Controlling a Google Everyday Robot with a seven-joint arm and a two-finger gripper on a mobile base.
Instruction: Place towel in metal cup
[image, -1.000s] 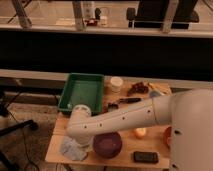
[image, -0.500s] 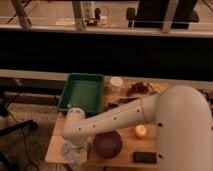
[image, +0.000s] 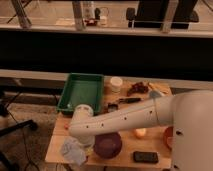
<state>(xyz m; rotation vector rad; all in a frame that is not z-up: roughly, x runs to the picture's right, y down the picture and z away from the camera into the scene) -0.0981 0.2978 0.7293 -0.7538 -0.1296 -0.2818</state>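
White arm (image: 125, 118) stretched leftward, wrist bent down; end effector (image: 84, 145) low

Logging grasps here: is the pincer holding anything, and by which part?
Cannot tell. The pincer sits low against the crumpled towel at the table's near edge, but the arm hides any hold.

We show the arm (image: 127, 119), a thick, smooth off-white tube dotted with small dark marks, joining a broad rounded white body (image: 192, 132) and capped by a domed elbow (image: 82, 116), its claw (image: 84, 146) low at the front left corner of the worktop (image: 157, 144).

Cloth towel (image: 72, 152) under gripper (image: 84, 143), wooden table (image: 124, 160)
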